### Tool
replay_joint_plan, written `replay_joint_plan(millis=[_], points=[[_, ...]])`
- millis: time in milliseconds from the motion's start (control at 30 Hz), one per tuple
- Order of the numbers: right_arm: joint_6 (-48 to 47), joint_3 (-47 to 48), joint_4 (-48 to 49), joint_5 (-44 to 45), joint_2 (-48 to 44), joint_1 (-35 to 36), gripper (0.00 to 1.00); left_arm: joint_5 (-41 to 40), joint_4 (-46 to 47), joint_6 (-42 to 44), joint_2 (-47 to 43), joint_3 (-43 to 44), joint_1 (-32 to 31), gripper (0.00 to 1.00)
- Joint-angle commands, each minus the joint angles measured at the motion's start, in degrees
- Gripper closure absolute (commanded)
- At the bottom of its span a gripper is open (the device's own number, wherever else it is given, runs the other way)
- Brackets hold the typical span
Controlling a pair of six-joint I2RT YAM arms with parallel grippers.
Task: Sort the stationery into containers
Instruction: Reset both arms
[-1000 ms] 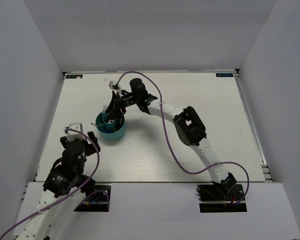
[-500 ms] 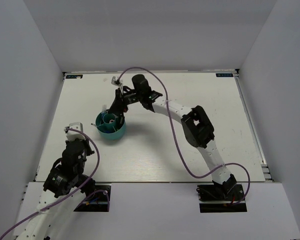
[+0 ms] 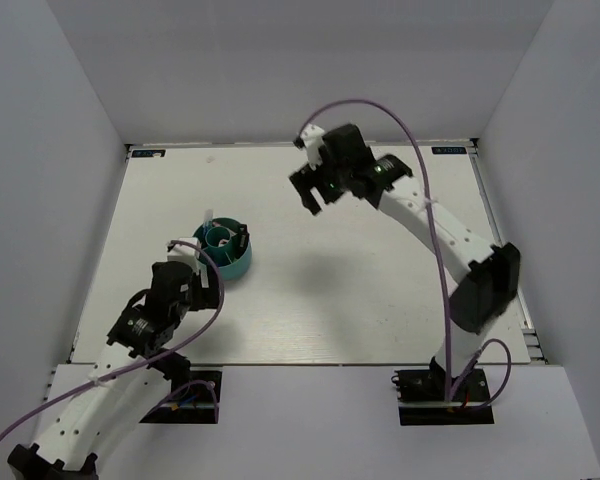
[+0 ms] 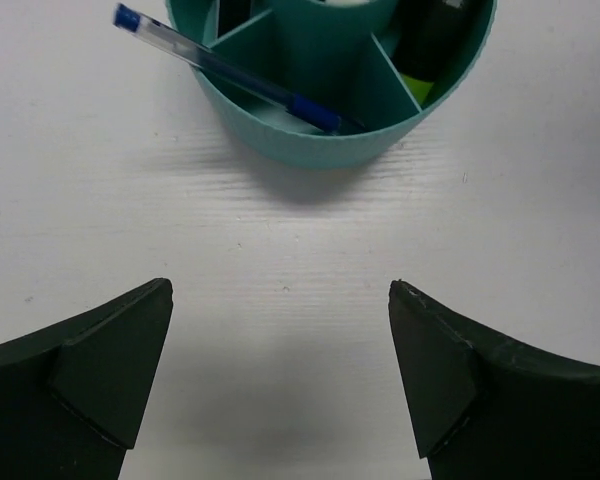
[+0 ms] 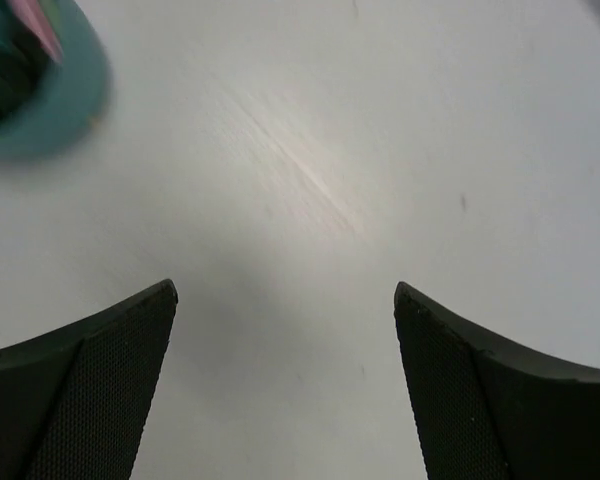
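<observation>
The round teal organiser (image 3: 223, 251) stands left of the table's middle. In the left wrist view its rim (image 4: 330, 152) fills the top. A blue pen (image 4: 230, 70) leans out over its left wall, and a black-green highlighter (image 4: 430, 40) stands in a right compartment. My left gripper (image 4: 280, 300) is open and empty just short of the organiser; it also shows in the top view (image 3: 205, 278). My right gripper (image 3: 310, 195) is open and empty, raised to the organiser's far right. In the right wrist view (image 5: 285, 295) the organiser (image 5: 65, 105) is blurred at top left with a pink item (image 5: 35, 25) inside.
White walls enclose the white table (image 3: 380, 290) at the back and both sides. The right arm's purple cable (image 3: 420, 150) arcs above its forearm. No loose stationery shows on the table surface.
My right gripper has risen off the organiser and swung back to the right, open. My left arm has lowered its gripper a little, close to the organiser's near side.
</observation>
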Motion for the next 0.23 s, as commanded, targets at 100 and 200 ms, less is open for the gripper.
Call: replay_joint_plan(millis=[100, 200], points=[[-3.8, -38.9, 11.9, 20.4, -22.9, -0.2, 0.1, 5.0, -0.1, 0.9, 2.6, 1.4, 0.3, 0.0], [-4.1, -51.5, 16.9, 23.2, -32.9, -0.4, 0.1, 5.5, 0.5, 0.9, 3.3, 1.1, 0.2, 0.0]])
